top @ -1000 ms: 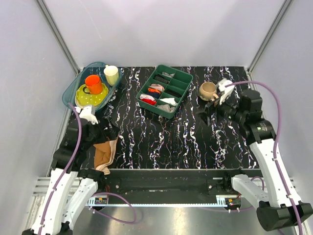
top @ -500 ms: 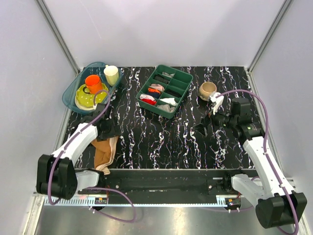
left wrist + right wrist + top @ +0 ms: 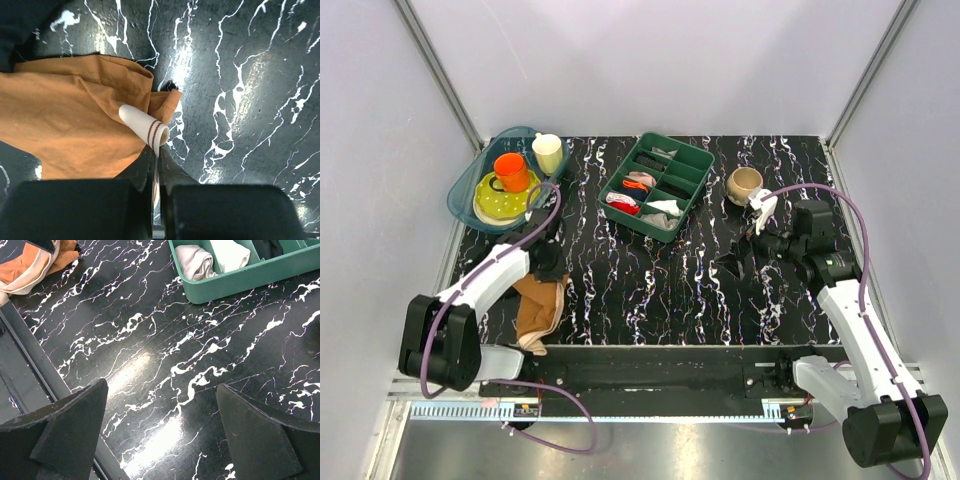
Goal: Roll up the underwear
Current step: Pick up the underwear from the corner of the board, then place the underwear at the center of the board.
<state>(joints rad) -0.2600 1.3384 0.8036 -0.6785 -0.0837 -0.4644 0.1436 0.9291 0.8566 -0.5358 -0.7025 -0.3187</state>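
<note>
Underwear (image 3: 538, 308) sits crumpled at the near-left corner of the table (image 3: 670, 300), close to the near edge. Your left gripper (image 3: 156, 150) is pinched together on a fold of the cream waistband (image 3: 142, 124) at the garment's right side; the wrist view shows the band squeezed between the fingers. Your right gripper (image 3: 735, 262) hangs over the table right of centre, jaws wide apart, nothing in them.

Handling call: light, limp knit with no stiffness. It'll drape and bunch if you lift by one point, and will probably drag rather than slide cleanly on the table. The waistband looks like the firmest part, so it's your best grab. I'd put the right gripper on the band's other end to spread it flat before you roll.
</note>
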